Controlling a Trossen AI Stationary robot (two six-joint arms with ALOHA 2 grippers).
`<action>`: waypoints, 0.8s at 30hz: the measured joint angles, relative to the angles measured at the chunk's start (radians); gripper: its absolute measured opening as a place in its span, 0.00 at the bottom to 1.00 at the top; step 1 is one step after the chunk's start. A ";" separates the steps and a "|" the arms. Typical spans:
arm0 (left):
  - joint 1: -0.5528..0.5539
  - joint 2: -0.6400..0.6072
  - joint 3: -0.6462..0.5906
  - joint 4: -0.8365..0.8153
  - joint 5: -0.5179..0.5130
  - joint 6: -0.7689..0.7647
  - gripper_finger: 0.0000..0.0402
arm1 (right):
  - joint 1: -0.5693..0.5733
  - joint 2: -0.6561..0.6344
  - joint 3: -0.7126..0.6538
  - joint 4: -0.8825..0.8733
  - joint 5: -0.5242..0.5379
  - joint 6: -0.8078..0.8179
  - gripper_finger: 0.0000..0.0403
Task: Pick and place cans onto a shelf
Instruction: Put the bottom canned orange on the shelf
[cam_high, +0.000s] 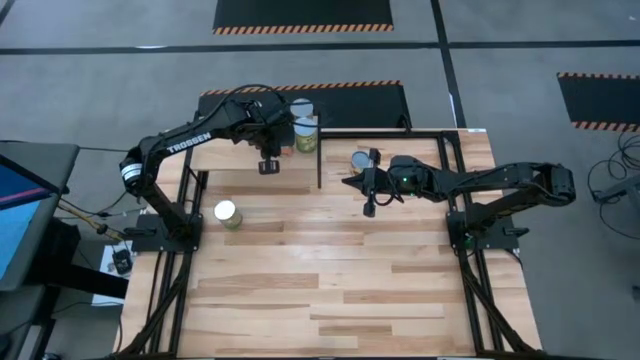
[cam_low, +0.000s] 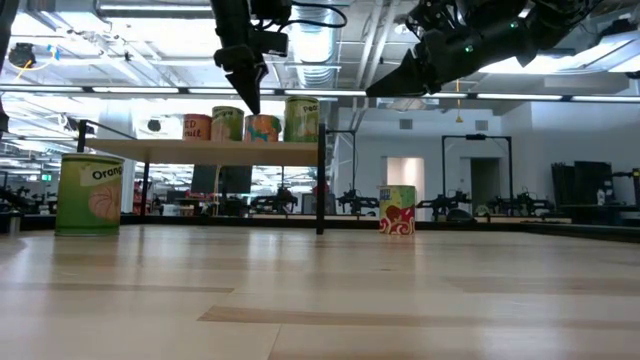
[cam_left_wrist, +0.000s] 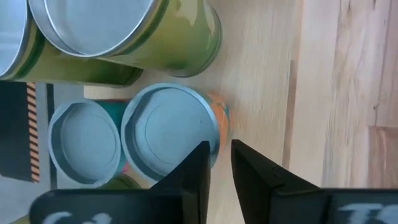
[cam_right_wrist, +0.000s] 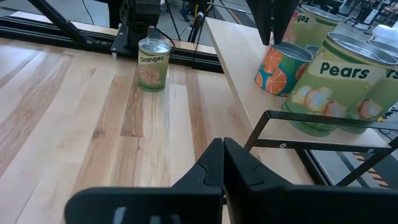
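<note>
The plywood shelf (cam_low: 200, 150) stands at the table's far left and bears several cans: a red-labelled one (cam_low: 197, 127), a green one (cam_low: 228, 124), an orange-labelled one (cam_low: 263, 128) and a tall Pears can (cam_low: 302, 118). My left gripper (cam_low: 248, 100) hangs just above the orange-labelled can (cam_left_wrist: 171, 134), pointing down, its fingers almost together and empty. My right gripper (cam_high: 367, 205) is shut and empty, in the air right of the shelf. An Oranges can (cam_high: 228, 213) stands on the table near the left arm's base. A red-labelled can (cam_high: 362, 160) stands by the right gripper.
A black frame post (cam_high: 320, 160) stands at the shelf's right end, with a black rail (cam_right_wrist: 323, 146) along it. The two Pears cans (cam_right_wrist: 326, 87) crowd the shelf's far right corner. Open planked tabletop (cam_high: 340, 280) lies toward the near edge.
</note>
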 joint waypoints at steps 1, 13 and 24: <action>0.000 0.000 0.000 0.000 0.000 0.004 0.15 | 0.000 0.000 0.000 0.000 0.000 0.000 0.04; 0.000 0.000 0.000 0.003 0.000 0.040 0.18 | 0.000 0.000 0.000 0.000 0.000 0.000 0.04; 0.000 0.000 0.000 0.019 0.030 0.054 0.18 | 0.000 0.000 0.000 0.000 0.000 0.000 0.04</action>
